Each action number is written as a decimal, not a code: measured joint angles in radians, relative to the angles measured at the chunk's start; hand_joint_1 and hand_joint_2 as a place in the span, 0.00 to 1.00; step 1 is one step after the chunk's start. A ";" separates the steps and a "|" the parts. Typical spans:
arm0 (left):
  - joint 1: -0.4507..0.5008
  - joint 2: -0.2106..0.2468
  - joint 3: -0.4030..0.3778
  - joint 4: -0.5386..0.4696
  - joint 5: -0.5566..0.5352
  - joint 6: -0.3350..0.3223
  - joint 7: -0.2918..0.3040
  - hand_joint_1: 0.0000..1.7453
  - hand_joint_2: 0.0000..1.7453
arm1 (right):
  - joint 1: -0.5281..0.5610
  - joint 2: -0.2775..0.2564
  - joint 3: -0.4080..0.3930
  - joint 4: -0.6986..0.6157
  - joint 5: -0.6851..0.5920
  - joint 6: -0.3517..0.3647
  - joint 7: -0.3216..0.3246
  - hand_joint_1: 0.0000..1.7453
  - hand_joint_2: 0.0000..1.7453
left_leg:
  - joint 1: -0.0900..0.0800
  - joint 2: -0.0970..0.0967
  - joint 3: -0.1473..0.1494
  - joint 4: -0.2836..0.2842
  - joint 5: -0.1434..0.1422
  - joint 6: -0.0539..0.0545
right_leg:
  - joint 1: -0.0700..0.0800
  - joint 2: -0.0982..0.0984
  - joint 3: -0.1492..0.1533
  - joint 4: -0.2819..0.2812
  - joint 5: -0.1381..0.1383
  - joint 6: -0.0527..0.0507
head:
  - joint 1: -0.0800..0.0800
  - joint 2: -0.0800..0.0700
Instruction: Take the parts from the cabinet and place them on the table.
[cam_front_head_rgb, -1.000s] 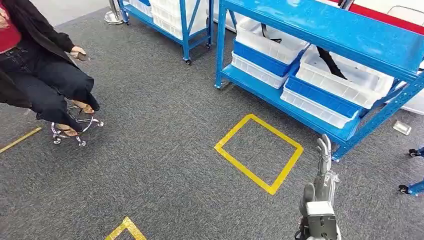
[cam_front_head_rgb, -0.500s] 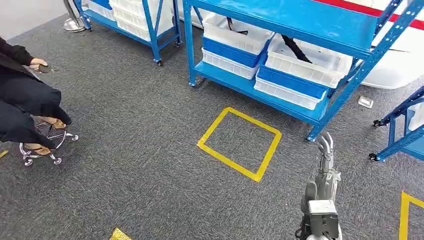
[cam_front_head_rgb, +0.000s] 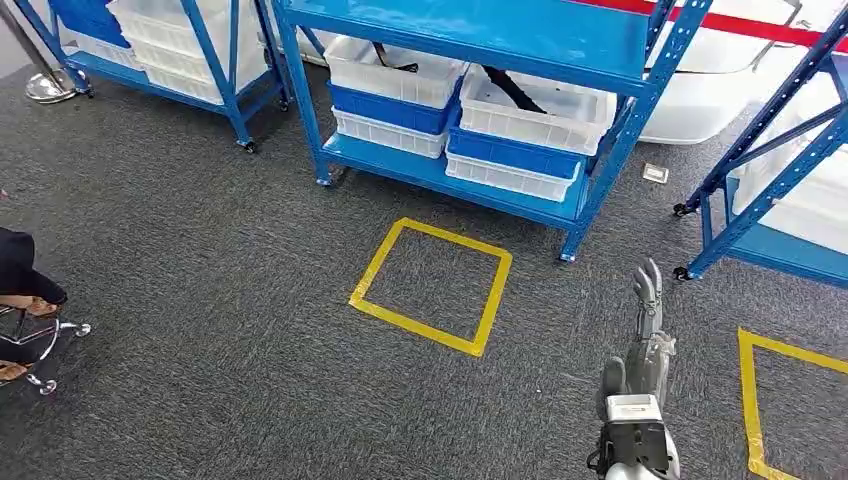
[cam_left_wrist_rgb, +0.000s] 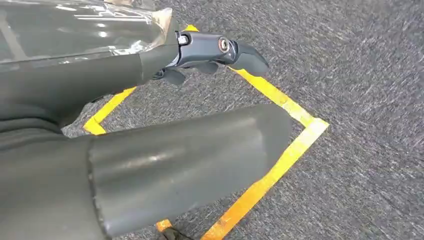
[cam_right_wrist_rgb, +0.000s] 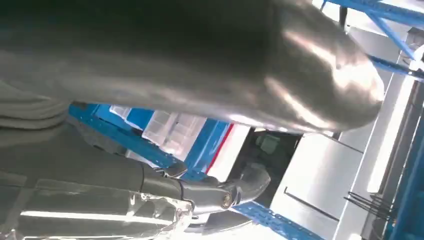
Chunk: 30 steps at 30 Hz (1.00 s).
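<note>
1. The right hand (cam_front_head_rgb: 648, 300) hangs low in the head view, near the right end of the blue cabinet (cam_front_head_rgb: 470, 30); its fingers (cam_front_head_rgb: 652, 283) are stretched out, slightly spread, and hold nothing.
2. The left hand (cam_left_wrist_rgb: 150, 100) points down at grey carpet and a yellow tape square (cam_left_wrist_rgb: 280, 150) in its wrist view. Its fingers (cam_left_wrist_rgb: 220, 50) lie extended and loosely apart, holding nothing.
3. The parts look like 2 dark pieces, one in each white bin: the left bin (cam_front_head_rgb: 395, 70) and the right bin (cam_front_head_rgb: 535, 105), both stacked on blue crates on the cabinet's lower shelf. Probably they sit in open bins so a hand can reach in from above.
4. Another yellow floor square (cam_front_head_rgb: 432, 285) lies just in front of the cabinet, likely a standing mark for the robot.
5. Judged from this, the approach is under way and no part has been taken.
6. Hard to tell: the parts' shape, since the bin walls and the shelf above hide most of them. The receiving surface is not something I can place. A seated person (cam_front_head_rgb: 20, 290) is cut off at the edge.
</note>
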 joint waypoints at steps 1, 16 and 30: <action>0.000 -0.002 0.000 0.000 0.000 0.000 0.000 0.00 0.00 | -0.002 0.000 0.000 0.000 0.002 0.000 0.000 0.00 0.00 | 0.000 0.002 -0.001 -0.004 0.004 0.003 | 0.005 -0.001 -0.001 0.002 -0.005 -0.007 | 0.002 0.000; -0.002 -0.003 0.010 0.000 -0.010 -0.003 -0.011 0.00 0.00 | -0.007 0.003 0.000 0.005 0.027 -0.007 0.005 0.00 0.00 | -0.019 -0.001 -0.001 -0.002 0.002 0.020 | 0.002 -0.005 0.004 -0.012 0.001 0.006 | 0.002 0.000; -0.006 0.003 0.010 0.000 -0.022 -0.002 -0.009 0.00 0.00 | 0.004 0.010 0.000 0.005 0.041 -0.008 0.010 0.00 0.00 | -0.021 -0.001 0.000 -0.001 0.000 0.028 | -0.005 -0.005 0.003 -0.014 0.005 0.013 | 0.002 0.000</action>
